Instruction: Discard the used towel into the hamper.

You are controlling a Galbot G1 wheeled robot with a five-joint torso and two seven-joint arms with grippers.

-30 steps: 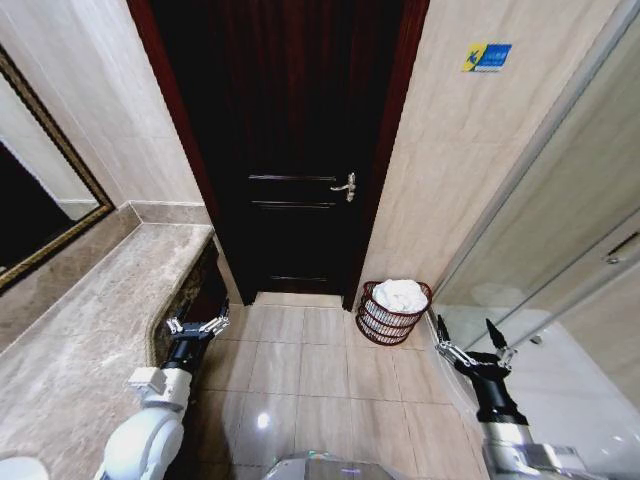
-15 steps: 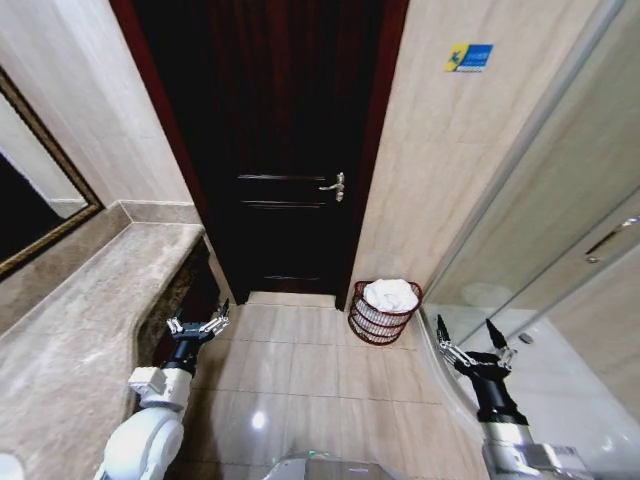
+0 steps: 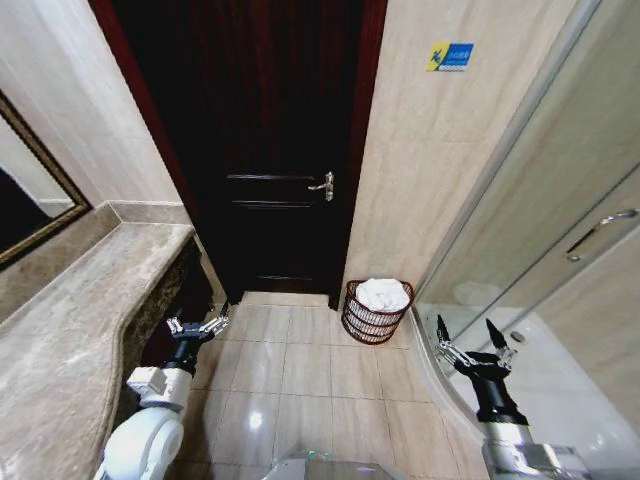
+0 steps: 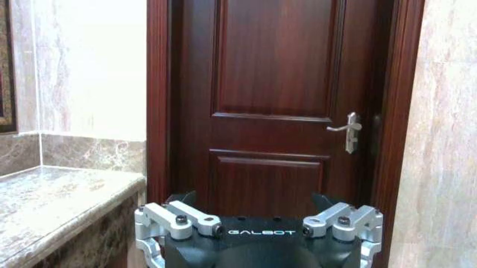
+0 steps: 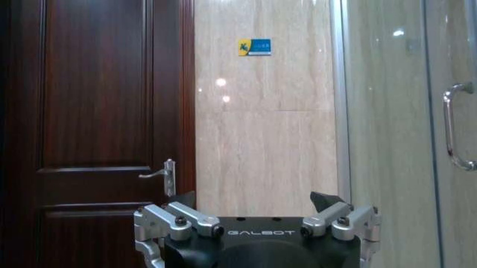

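The hamper (image 3: 375, 312), a small round reddish-brown wicker basket, stands on the tiled floor by the wall right of the dark door. A white towel (image 3: 383, 294) lies bunched inside it, heaped above the rim. My left gripper (image 3: 197, 325) hangs open and empty low at the left, beside the stone counter. My right gripper (image 3: 474, 339) is open and empty low at the right, near the glass shower wall. Both are well short of the hamper. In the wrist views each gripper's (image 4: 256, 200) own fingers stand spread, pointing at the door and wall (image 5: 253, 198).
A dark wooden door (image 3: 270, 150) with a metal handle (image 3: 323, 185) is straight ahead. A marble counter (image 3: 70, 330) and framed mirror (image 3: 30, 215) line the left. A glass shower enclosure (image 3: 560, 260) runs along the right. Beige floor tiles (image 3: 300, 370) lie between.
The whole view has shifted: the door, hamper and wall sign sit further left and the counter has slid out at the left, so the camera turned. Both arms hold the same pose.
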